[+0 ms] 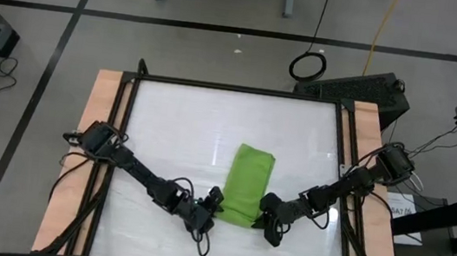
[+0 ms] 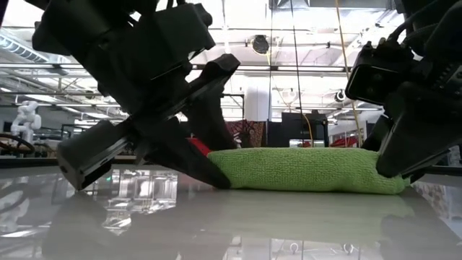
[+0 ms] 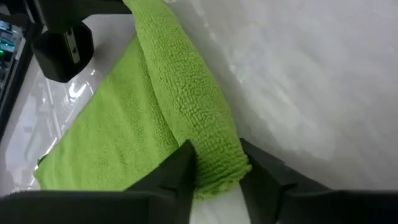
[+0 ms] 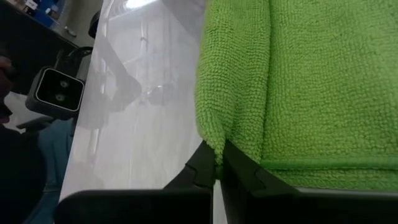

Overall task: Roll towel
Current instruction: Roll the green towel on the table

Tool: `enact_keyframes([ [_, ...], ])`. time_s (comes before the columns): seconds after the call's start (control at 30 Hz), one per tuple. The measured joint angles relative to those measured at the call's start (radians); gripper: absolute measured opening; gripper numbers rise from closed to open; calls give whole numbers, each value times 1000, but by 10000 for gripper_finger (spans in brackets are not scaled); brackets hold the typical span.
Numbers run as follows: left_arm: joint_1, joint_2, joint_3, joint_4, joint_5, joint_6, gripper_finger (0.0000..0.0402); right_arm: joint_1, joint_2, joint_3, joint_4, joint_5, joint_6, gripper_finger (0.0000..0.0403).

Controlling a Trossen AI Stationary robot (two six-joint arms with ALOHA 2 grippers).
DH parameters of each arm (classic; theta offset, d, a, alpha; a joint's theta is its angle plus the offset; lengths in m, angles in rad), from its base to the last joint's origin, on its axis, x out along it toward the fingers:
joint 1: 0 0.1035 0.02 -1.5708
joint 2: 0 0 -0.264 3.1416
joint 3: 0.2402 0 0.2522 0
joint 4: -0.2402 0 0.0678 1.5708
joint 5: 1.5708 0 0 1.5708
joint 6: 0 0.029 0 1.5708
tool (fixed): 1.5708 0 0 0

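Note:
The lime-green towel lies on the white table, its near part rolled up into a thick roll that runs left to right. The flat remainder stretches toward the far edge. My left gripper is at the roll's left end and closed on it. My right gripper is at the roll's right end, shut on the cloth there. Both come in low and slanting down. My left gripper has the roll's left end between its two fingers, one on each side of the roll. The fingers slant down from the table's left and point along the roll, which rests on the table. My right gripper pinches a thin bit of cloth at the roll's right end between its fingertips. It slants down from the table's right, and the towel lies on the table.
Wooden side rails and a dark frame border the glossy white table. There is bare table surface on the far side and to both sides of the towel. A dark case sits beyond the far right corner.

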Motion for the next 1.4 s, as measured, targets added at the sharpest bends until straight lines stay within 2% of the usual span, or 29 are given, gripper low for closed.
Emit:
enact_keyframes([
  [0.2,34,1,-1,-3,102,-23,39,0,0,0,17,-4,-5,2],
  [0.3,76,1,-1,-6,241,-94,12,0,0,0,17,-17,-21,5],
  [0.4,121,1,-1,-2,393,-177,11,1,0,0,16,-29,-57,23],
  [0.5,161,3,0,17,527,-246,11,10,0,0,10,-28,-95,60],
  [0.63,213,8,-1,52,718,-345,11,21,0,1,1,-27,-134,133],
  [0.7,235,9,-2,62,778,-390,11,32,-8,3,-21,-20,-148,169],
  [0.83,273,9,-2,65,839,-459,11,78,-50,15,-134,81,-195,208],
  [0.97,294,9,-3,67,887,-502,11,138,-110,54,-309,228,-280,207],
  [1.1,313,8,-3,68,920,-565,11,200,-140,113,-403,377,-397,200],
  [1.2,328,8,-3,70,930,-613,11,235,-126,154,-479,459,-491,198],
  [1.4,350,15,-3,85,941,-685,11,266,-26,223,-495,537,-629,198],
])
